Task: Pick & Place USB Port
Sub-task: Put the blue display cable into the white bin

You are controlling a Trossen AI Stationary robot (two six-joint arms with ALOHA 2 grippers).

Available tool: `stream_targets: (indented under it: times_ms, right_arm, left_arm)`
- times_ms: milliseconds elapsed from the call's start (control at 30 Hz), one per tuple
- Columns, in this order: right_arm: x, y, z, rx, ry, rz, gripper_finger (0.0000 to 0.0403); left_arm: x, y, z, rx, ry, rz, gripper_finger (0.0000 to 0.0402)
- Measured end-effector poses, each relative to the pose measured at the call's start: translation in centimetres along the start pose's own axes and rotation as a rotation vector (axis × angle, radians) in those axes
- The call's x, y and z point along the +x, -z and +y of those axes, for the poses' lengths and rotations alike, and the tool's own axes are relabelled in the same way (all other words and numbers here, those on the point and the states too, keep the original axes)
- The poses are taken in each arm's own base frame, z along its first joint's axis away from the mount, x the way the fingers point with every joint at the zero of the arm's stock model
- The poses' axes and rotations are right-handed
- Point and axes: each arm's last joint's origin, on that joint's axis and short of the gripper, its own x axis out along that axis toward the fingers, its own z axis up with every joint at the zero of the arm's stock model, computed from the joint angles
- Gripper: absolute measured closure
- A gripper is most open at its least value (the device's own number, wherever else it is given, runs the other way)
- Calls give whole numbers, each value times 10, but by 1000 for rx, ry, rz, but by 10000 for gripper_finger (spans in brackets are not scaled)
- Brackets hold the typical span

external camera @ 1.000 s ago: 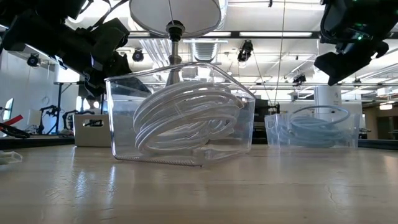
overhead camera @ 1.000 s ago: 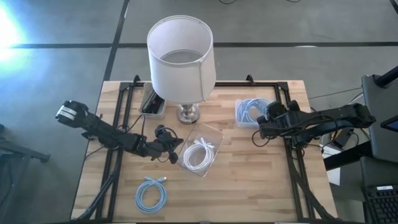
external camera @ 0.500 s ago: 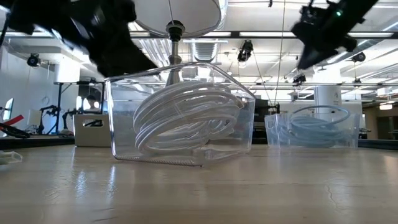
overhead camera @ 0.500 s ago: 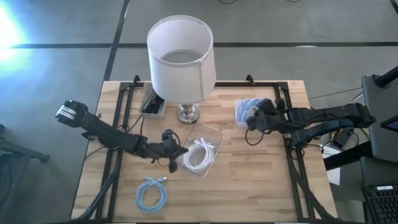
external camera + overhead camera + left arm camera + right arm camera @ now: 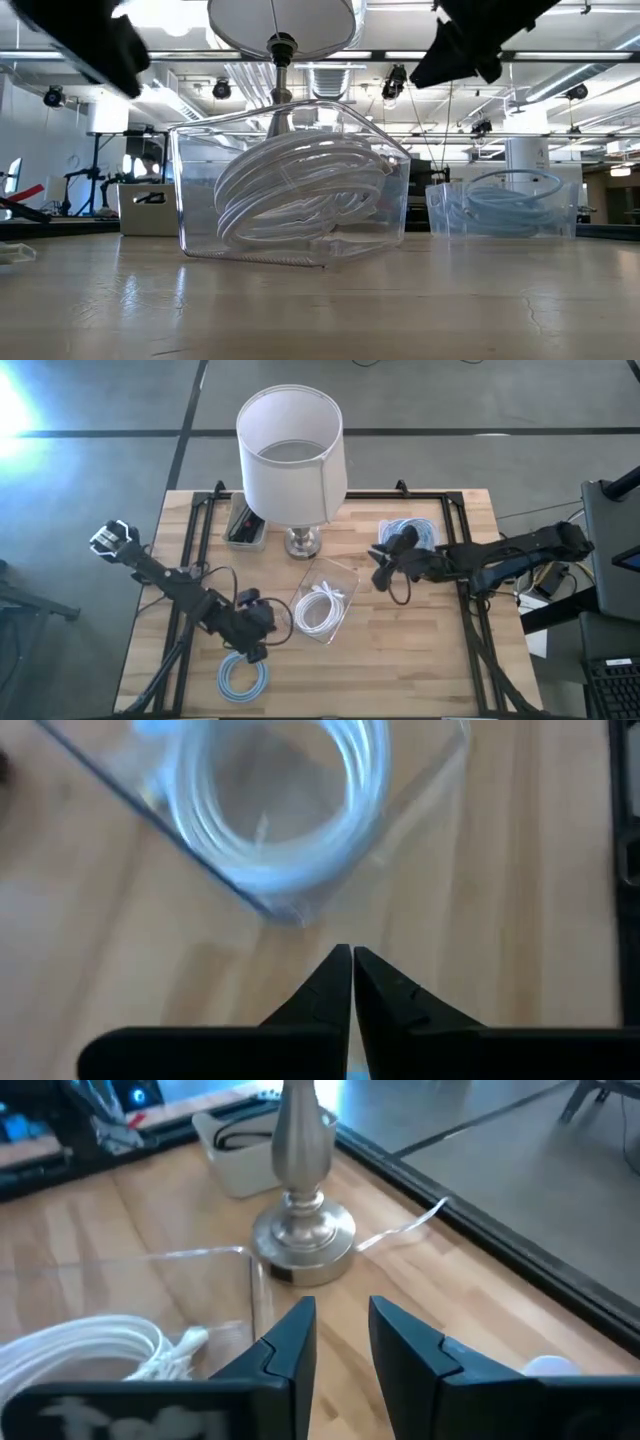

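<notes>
Wooden table [image 5: 400, 650] | left tool [image 5: 254, 643] just above blue cable coil [image 5: 243, 678]

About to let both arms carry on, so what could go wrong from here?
The right gripper, fingers apart and empty, hangs close to the lamp base; a swing could tip it. The left gripper is shut above the loose blue cable and would need to open to grasp it. The clear bin could slide if bumped.

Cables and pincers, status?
Left pincer shut, empty, above loose blue cable. Right pincer open, empty, facing lamp base. White cable in bin.
</notes>
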Motion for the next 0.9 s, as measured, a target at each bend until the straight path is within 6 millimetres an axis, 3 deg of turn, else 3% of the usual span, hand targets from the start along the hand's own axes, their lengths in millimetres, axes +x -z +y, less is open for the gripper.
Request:
stream_targets:
  times_ms: [167, 500, 733, 900]
  right_arm:
    - [17, 6, 13, -22, -48, 57, 298]
    - [35, -1, 46, -172, -222, 138, 287]
    - [44, 4, 81, -265, -372, 209, 293]
    - [54, 8, 98, -291, -377, 236, 289]
  left_arm:
    - [-1, 13, -2, -72, 47, 122, 358]
    - [9, 40, 6, 40, 99, 320, 277]
    - [20, 64, 18, 41, 81, 418, 268]
    - [29, 80, 16, 26, 200, 446, 271]
